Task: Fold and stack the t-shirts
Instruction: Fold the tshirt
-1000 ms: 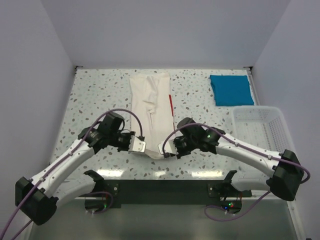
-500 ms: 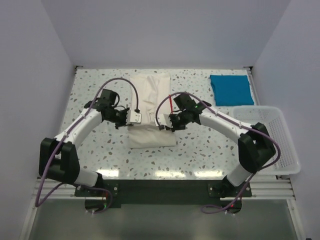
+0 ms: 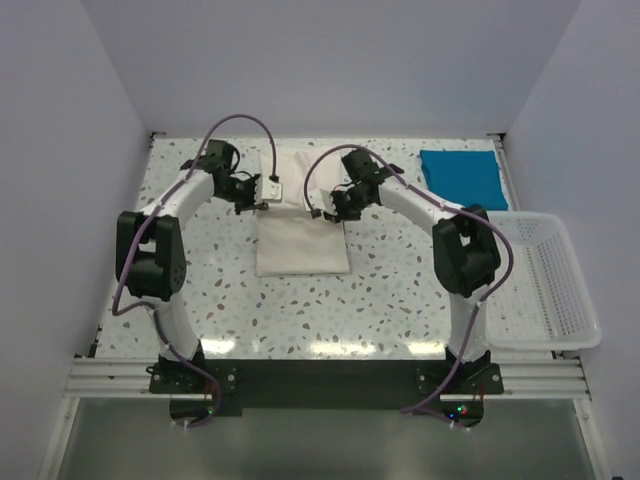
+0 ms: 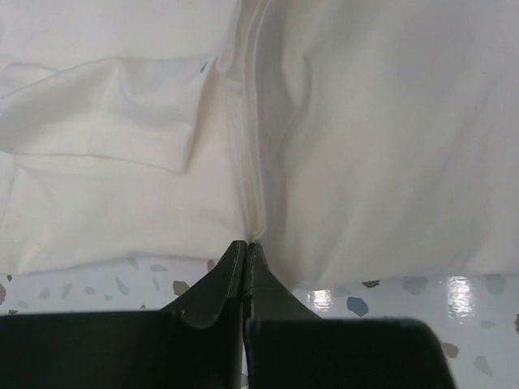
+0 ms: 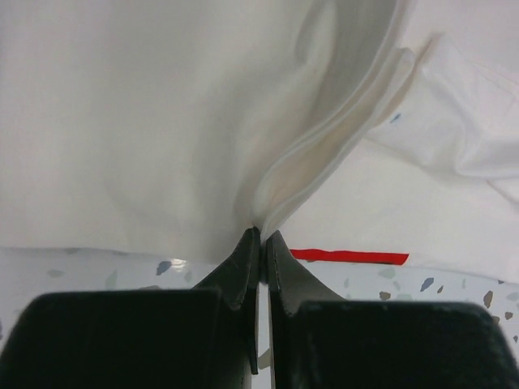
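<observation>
While the cream shirt [image 3: 302, 240] lies doubled over mid-worktop [image 3: 200, 290], its long axis running from you toward the back wall, your left pincer [image 4: 245, 251] and right pincer [image 5: 261, 239] each stand clamped on its layered edge. The teal shirt [image 3: 462, 178] lies folded far right, near the basket [image 3: 560, 290].

The cream-white t-shirt [image 3: 302, 240] is soft, matt cloth, gently creased, with a stitched hem. The teal-blue t-shirt [image 3: 462, 180] is matt cloth too. The desk [image 3: 400, 290] looks smooth and stone-like, speckled, with glossy glare patches. The basket [image 3: 545, 280] is white plastic lattice. The left end effector [image 4: 246, 247] and right end effector [image 5: 261, 237] look like matt black plastic.
</observation>
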You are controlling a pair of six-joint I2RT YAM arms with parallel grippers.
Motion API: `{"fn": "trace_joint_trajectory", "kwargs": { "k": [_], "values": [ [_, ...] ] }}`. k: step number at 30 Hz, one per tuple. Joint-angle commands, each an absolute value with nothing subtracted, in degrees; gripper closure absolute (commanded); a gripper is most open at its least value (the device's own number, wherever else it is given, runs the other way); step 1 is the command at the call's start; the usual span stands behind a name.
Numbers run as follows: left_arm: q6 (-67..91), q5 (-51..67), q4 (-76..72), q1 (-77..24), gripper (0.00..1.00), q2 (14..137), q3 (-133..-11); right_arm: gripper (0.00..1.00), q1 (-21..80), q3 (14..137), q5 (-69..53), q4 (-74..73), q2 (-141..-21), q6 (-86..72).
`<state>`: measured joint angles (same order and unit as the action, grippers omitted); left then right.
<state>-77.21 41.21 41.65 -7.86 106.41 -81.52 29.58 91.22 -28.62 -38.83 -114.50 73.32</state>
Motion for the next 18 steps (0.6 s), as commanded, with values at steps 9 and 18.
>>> {"fn": "trace_joint_trajectory", "kwargs": {
  "k": [9, 18],
  "values": [
    [-79.5, 41.8, 36.7, -6.9, 1.00, 117.5, -91.1, 1.00, 27.7, 103.7, -29.4, -41.4, -125.6, 77.8],
    [-67.3, 39.7, 32.8, -5.4, 0.54, 117.2, -94.2, 0.45, 27.2, 102.2, -24.9, -37.3, -119.8, 71.8]
  ]
}}
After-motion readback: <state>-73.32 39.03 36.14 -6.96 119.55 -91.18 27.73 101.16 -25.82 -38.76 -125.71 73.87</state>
